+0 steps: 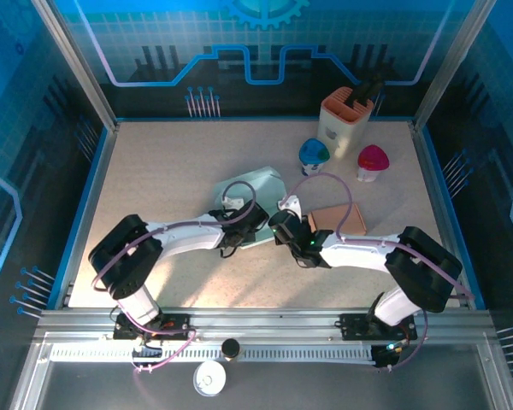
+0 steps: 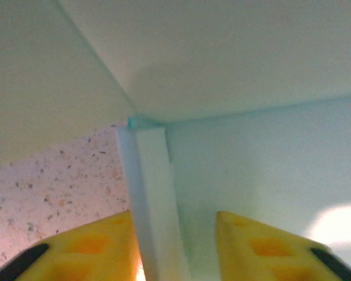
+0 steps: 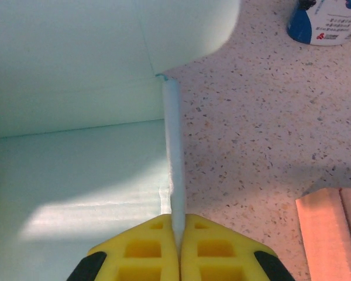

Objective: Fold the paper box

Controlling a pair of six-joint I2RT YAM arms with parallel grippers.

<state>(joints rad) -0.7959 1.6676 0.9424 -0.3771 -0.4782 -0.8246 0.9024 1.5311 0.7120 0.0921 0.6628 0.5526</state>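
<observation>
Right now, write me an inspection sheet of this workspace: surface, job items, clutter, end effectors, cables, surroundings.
Surface: speckled table, no spills seen.
Job's things: pale green paper box, partly folded, mid-table between the arms.
Clutter: orange-and-white holder, blue-lidded cup and pink-lidded cup at the back right; brown card beside the right arm.
End effectors: left end effector open, jaws either side of a raised flap; right end effector shut on a flap's edge.
Cables: purple cables loop above both wrists, no snag seen.
Surroundings: blue panelled walls; metal rail at the near edge.
</observation>
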